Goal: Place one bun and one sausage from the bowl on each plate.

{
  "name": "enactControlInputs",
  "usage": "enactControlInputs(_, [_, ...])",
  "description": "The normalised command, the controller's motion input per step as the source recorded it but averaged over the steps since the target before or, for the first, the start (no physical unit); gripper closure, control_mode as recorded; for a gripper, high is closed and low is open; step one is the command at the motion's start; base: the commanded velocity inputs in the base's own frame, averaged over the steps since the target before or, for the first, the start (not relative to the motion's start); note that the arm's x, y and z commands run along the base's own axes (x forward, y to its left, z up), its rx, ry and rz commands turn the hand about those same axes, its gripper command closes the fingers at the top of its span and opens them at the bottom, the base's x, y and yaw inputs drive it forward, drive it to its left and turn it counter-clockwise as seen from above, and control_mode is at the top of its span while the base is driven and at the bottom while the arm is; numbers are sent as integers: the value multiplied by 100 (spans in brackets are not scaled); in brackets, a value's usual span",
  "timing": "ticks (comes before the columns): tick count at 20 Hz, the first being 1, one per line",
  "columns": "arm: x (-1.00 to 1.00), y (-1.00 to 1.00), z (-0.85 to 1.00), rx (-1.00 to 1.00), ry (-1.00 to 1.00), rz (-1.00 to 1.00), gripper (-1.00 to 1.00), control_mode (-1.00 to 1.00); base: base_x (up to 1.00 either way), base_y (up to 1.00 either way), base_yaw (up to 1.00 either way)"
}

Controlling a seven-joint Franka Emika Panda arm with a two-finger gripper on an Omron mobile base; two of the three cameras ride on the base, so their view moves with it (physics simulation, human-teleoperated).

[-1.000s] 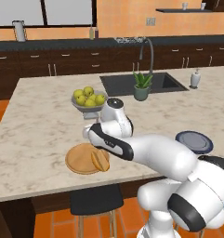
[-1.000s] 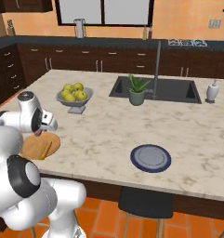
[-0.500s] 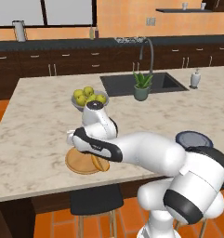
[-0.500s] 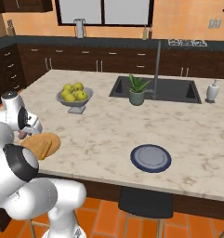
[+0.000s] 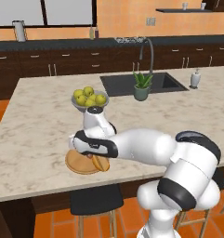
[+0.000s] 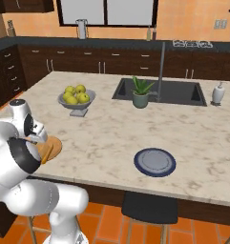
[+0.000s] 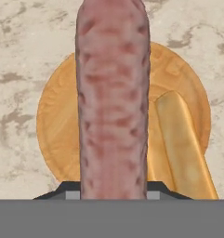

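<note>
A reddish-brown sausage stands lengthwise between my fingers, and my gripper is shut on it. Right below it lies the tan wooden plate, with a golden bun on its right half. From the left base view my gripper hangs low over that plate, beside the bun. The dark blue-grey plate lies bare near the counter's front edge. The bowl is in view.
A grey footed fruit bowl with yellow-green fruits stands behind the wooden plate. A potted plant sits at the sink, with a soap dispenser to its right. Stools stand under the counter's front edge.
The arm has come down a little with the sausage, just over the wooden plate. The bun has stayed put.
</note>
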Motion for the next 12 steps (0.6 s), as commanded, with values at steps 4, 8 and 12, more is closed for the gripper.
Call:
enactControlInputs(4, [16,5,-13,-3,3,0,-100,-100,0,0,0])
enactControlInputs(8, [0,0,2,0,0,0,-100,-100,0,0,0])
enactControlInputs(12, [-36,-12,29,1,-4,-1,-100,-100,0,0,0])
